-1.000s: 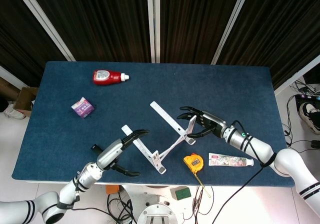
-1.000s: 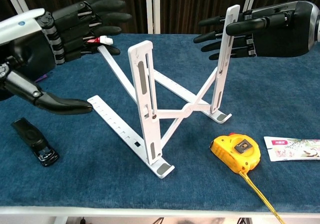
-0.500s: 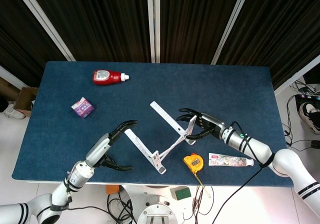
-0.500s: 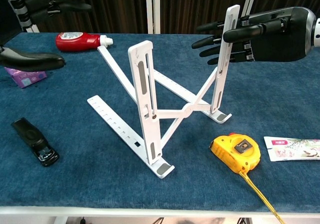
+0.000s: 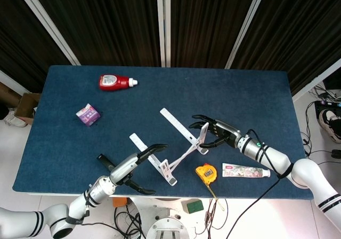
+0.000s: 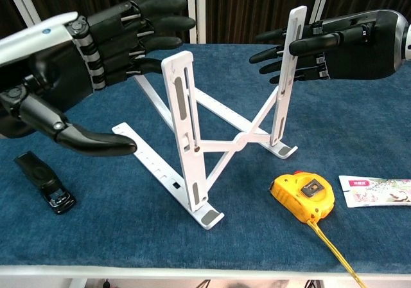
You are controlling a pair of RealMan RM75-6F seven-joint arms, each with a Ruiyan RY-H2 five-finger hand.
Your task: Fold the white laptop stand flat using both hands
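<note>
Left hand [image 6: 96, 50]: spread wide, holding nothing, thumb low and forward near the left rail, fingers [image 6: 160, 24] reaching toward the top of the near upright; no contact evident in the chest view. Right hand [image 6: 350, 40]: also spread, fingers extended on either side of the top of the far upright, apparently touching it or just beside it; firm grip not confirmed from either view. White laptop stand [image 6: 212, 127]: erected near the front edge of the blue table [image 5: 240, 95], between the two hands, both uprights raised and joined by the crossed braces, feet on the cloth. Long rails running diagonally in the head view, from far centre toward the near edge. Governing relation: stand lying directly between the hands, left upright just right of the left hand's fingertips, right upright at the right hand's fingertips; right hand judged the nearer of the two. Fold judged to require inward and downward pressure on both uprights together, so left hand needing to close the remaining gap first. Risk judged: uneven push sliding the stand toward the yellow tape measure [image 6: 303, 197] lying near its right foot. Stand not yet flattened.
</note>
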